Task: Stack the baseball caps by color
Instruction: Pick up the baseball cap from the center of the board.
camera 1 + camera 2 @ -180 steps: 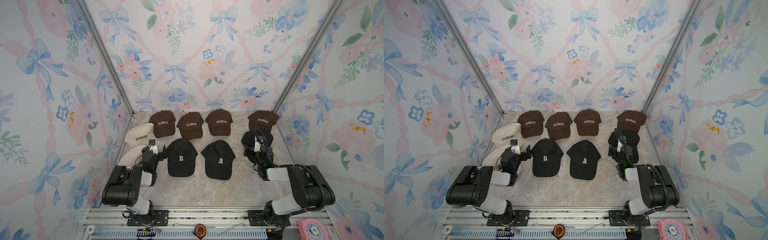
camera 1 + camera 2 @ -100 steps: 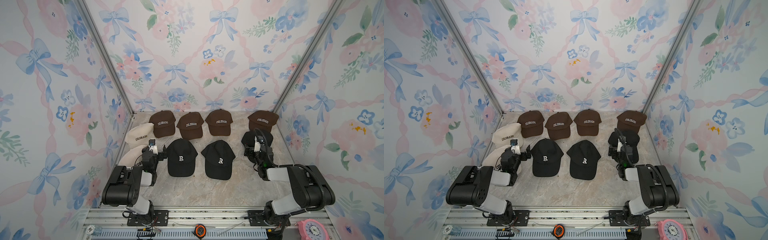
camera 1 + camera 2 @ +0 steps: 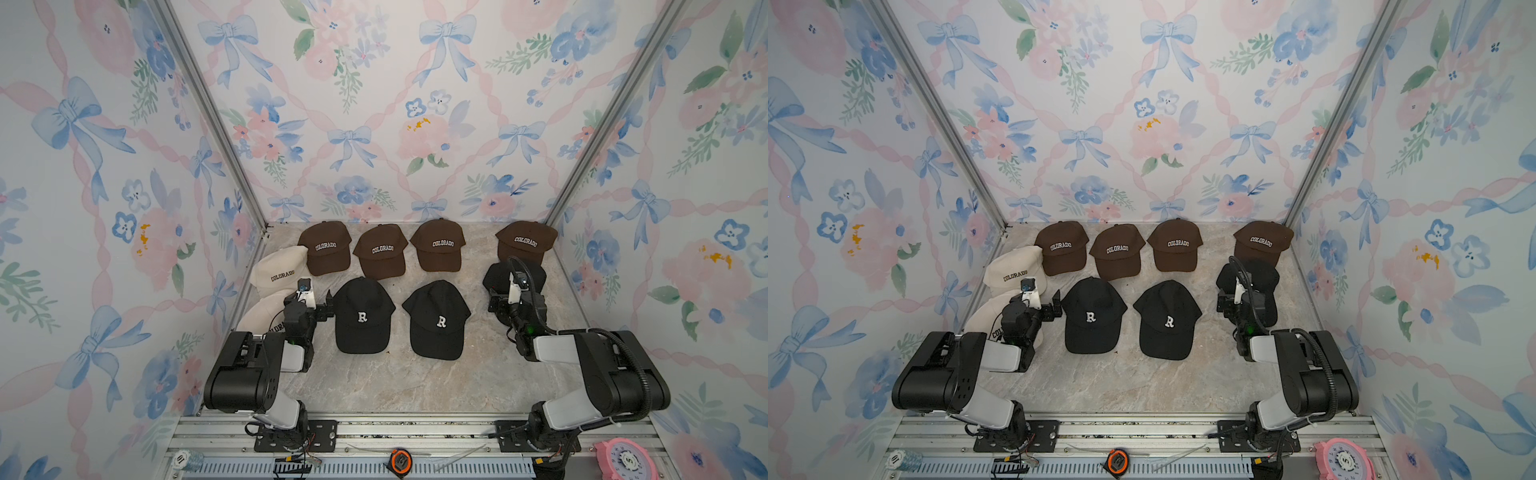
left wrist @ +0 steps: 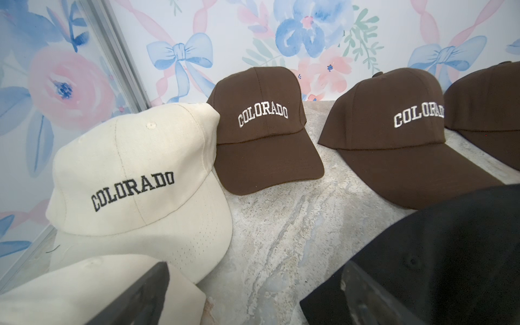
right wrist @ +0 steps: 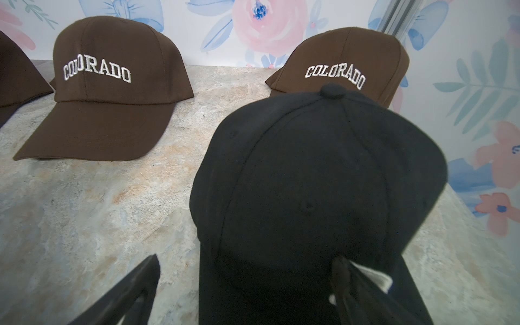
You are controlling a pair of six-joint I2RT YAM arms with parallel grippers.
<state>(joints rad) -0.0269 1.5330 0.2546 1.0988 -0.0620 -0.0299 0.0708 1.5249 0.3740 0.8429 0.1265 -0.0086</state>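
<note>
You have four caps (image 3: 382,249) in the back row, two caps (image 3: 436,320) in front of them mid-surface, two overlapping caps (image 3: 276,270) at left, one cap (image 3: 534,276) at right.

matt cloth caps (image 3: 362,318); smooth marbled stone-look tabletop (image 3: 415,382).

Both arms reach forward low, left gripper (image 3: 318,305) and right gripper (image 3: 505,301) spread wide, holding nothing.

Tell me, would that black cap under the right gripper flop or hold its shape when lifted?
The black cap looks like soft fabric, so its crown would probably sag. Its brim seems stiffer and may stay flat. It is likely light and unlikely to roll, since it sits wide on the table.
</note>
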